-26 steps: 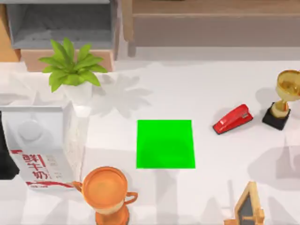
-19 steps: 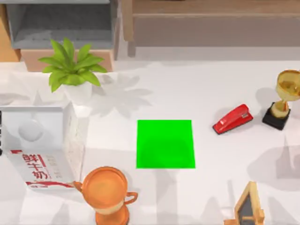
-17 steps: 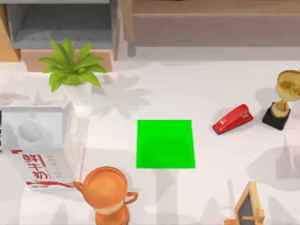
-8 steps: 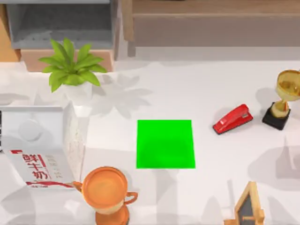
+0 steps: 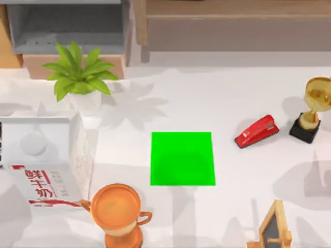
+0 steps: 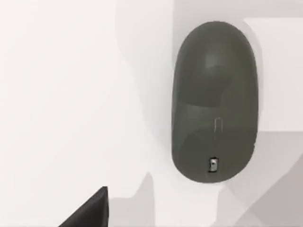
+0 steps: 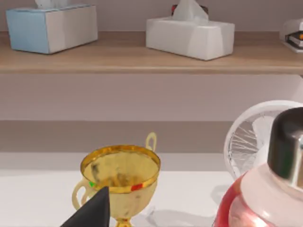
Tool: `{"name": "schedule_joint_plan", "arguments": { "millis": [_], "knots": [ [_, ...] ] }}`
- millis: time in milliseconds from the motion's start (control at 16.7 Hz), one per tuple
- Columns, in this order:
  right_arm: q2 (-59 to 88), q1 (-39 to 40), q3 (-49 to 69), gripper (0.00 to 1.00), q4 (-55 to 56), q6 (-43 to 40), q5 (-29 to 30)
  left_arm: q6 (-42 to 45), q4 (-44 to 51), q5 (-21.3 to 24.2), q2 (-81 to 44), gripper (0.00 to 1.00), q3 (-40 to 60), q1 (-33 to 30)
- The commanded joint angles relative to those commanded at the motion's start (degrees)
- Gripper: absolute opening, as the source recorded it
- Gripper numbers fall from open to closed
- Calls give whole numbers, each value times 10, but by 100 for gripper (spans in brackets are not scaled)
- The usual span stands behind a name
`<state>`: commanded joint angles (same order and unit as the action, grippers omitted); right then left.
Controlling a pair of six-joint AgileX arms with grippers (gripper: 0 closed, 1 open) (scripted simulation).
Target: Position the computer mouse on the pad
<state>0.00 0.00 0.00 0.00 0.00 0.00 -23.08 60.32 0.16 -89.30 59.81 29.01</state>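
Left wrist view: the computer mouse (image 6: 214, 101), dark grey and smooth, lies flat on the white table (image 6: 61, 94) straight beneath my left gripper (image 6: 87, 213), of which a single dark fingertip enters the picture; I cannot tell whether its fingers are spread or pressed together. Top view: the pad (image 5: 182, 158), a bright green square, lies bare at mid-table, so I judge the step in hand to be the descent and grasp. To do it well I would centre the jaws across the mouse's narrow flanks, lower squarely, and close gently, since the rounded shell looks likely to slip; the carry should then run high. Obstacles near the left side: the milk carton (image 5: 44, 163), the orange cup (image 5: 117, 212) and the potted plant (image 5: 80, 72); the first two stand tall close to the pad's left edge. Well clear on the right: the red stapler (image 5: 257, 130) and the gold trophy (image 5: 313, 106). Right wrist view: my right gripper (image 7: 92, 210) sits parked facing that trophy, a shelf of tissue boxes (image 7: 189, 33) beyond; its finger state I cannot tell.
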Motion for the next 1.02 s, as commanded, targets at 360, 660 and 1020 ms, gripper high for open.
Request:
{"name": "schedule_joint_plan", "arguments": {
  "millis": [360, 660, 1020],
  "knots": [
    [0, 0, 0, 100, 0, 0, 0, 0, 0, 0, -1, 100, -1, -1],
    [0, 0, 0, 100, 0, 0, 0, 0, -99, 1, -46, 100, -54, 1],
    [0, 0, 0, 100, 0, 0, 0, 2, -241, 1, -111, 100, -132, 2]
  ]
}}
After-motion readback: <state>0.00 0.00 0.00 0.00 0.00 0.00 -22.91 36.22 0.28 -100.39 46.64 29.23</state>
